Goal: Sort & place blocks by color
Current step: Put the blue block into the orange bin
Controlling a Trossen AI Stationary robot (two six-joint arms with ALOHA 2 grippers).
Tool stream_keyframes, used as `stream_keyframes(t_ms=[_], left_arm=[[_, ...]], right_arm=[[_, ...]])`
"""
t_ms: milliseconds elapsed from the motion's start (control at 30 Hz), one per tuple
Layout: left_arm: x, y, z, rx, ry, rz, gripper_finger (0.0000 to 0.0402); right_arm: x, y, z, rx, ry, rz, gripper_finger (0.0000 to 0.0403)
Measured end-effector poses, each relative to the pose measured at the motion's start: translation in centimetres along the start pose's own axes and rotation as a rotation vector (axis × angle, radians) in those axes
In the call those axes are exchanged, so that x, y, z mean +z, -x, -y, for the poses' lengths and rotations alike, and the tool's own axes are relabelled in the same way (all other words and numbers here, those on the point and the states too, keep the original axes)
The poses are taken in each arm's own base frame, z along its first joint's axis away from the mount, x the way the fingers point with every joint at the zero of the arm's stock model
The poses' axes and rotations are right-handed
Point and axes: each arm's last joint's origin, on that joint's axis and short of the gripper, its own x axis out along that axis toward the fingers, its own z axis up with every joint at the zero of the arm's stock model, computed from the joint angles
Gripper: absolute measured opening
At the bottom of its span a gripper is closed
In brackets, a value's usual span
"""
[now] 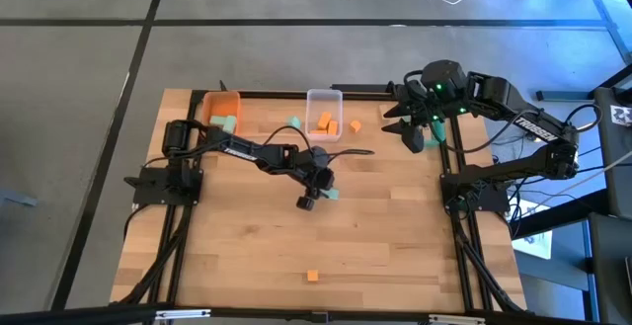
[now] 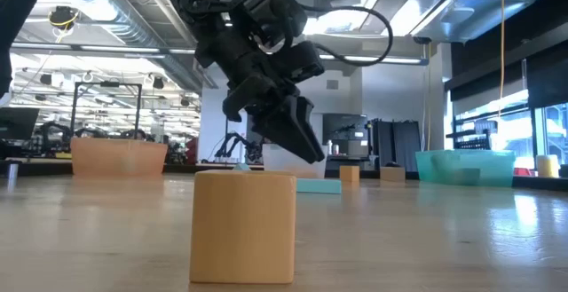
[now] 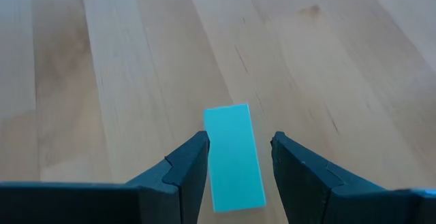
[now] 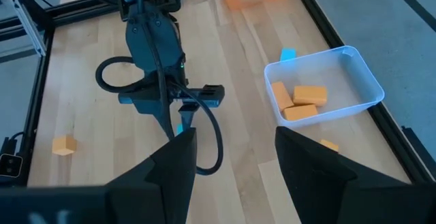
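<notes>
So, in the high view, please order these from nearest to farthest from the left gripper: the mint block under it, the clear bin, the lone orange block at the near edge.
1. Mint block, right beside the left gripper.
2. Clear bin, at the far edge.
3. Lone orange block, at the near edge.

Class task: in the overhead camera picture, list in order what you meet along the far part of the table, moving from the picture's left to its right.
Orange bin → mint block → clear bin → loose orange block → right gripper.

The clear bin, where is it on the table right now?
In the high view the clear bin sits at the table's far edge, near the middle, right of the orange bin, with orange blocks inside.
</notes>
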Motion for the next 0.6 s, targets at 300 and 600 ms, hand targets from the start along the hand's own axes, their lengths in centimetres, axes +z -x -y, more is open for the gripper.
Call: stream_keyframes(t_ms=[300,600], left_arm=[[0.10,0.01,-0.06,0.003,-0.001,0.012,0.0151],[0.07,0.01,-0.13,0.023,-0.001,0.004,0.0151]], right_arm=[[0.00,-0.01,0.00,0.000,0.001,0.000,0.0200],[0.00,-0.01,0.00,0.000,0.001,0.000,0.0200]])
